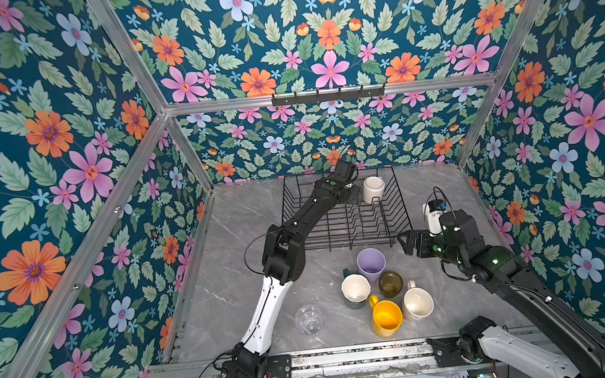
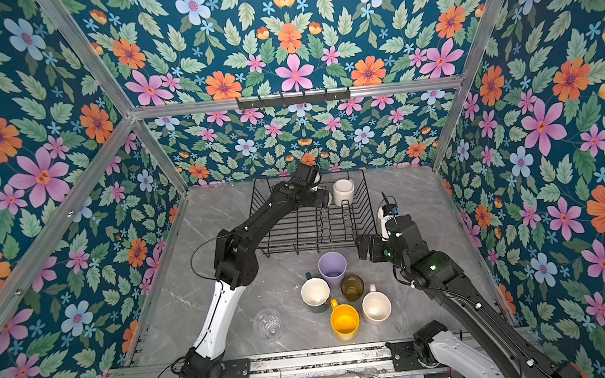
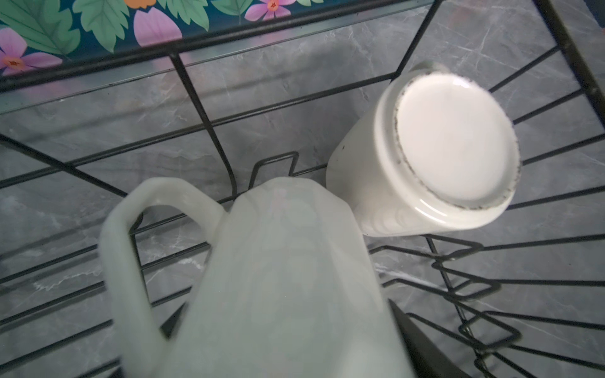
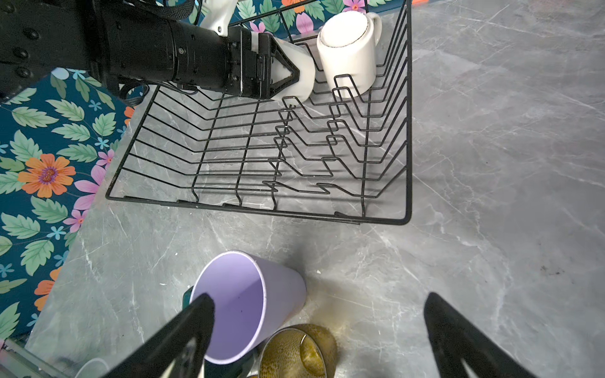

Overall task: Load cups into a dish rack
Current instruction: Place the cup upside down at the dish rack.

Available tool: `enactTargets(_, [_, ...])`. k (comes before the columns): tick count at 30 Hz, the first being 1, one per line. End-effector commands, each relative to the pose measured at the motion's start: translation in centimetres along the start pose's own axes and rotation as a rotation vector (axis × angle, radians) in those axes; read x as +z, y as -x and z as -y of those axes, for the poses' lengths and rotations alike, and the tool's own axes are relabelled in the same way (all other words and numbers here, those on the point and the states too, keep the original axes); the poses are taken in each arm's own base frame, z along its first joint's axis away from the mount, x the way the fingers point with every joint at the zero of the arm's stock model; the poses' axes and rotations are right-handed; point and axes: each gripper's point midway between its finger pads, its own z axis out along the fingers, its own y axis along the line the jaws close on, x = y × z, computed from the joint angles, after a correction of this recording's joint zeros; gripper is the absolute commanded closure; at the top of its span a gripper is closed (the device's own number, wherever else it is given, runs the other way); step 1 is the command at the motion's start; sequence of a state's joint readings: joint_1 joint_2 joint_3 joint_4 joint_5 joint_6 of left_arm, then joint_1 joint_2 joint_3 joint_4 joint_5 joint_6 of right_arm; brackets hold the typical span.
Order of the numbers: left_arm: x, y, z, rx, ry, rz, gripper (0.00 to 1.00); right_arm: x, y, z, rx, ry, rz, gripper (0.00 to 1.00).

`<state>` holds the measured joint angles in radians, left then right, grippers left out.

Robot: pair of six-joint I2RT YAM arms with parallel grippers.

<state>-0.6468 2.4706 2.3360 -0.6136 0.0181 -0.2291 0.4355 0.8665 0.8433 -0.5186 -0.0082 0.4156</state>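
The black wire dish rack [image 1: 359,245] [image 4: 255,209] stands at the back of the table. In its far right corner a white mug [image 1: 373,188] [image 3: 425,157] [image 4: 347,49] sits upside down. Beside it my left gripper [image 4: 288,78] [image 3: 294,343] is shut on a second, faceted white mug [image 3: 288,278] just above the rack floor. My right gripper [image 1: 406,242] [image 4: 317,299] hangs open and empty beside the lilac tumbler [image 1: 371,264] [image 4: 242,304]. Grouped in front of the rack are the olive glass [image 1: 390,283], dark green mug [image 1: 356,290], yellow mug [image 1: 386,316], pale pink mug [image 1: 417,302] and clear glass [image 1: 308,320].
A white and blue device [image 1: 432,211] is mounted on my right wrist. A hook rail [image 1: 328,94] is fixed on the back wall. Floral walls close in three sides, and a metal rail [image 1: 347,359] carrying both arm bases runs along the front edge.
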Motion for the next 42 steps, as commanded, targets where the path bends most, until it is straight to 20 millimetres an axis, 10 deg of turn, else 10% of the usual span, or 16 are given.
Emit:
enactTargets(1, [0.5, 0.7, -0.5, 0.013, 0.040, 0.040, 1.00, 0.0, 0.4, -0.2, 0.004, 0.008, 0.016, 0.01])
enactTargets(13, [-1.6, 1.4, -0.5, 0.070, 0.075, 0.036, 1.00, 1.6, 0.6, 2.1, 0.137, -0.002, -0.030, 0.02])
enactTargets(30, [0.7, 0.2, 0.6, 0.099, 0.073, 0.022, 0.98, 6.1, 3.0, 4.7, 0.137, -0.072, -0.049, 0.03])
enactTargets(42, [0.7, 0.4, 1.2, 0.124, 0.068, 0.037, 0.36, 7.2, 3.8, 4.4, 0.130, -0.049, -0.052, 0.04])
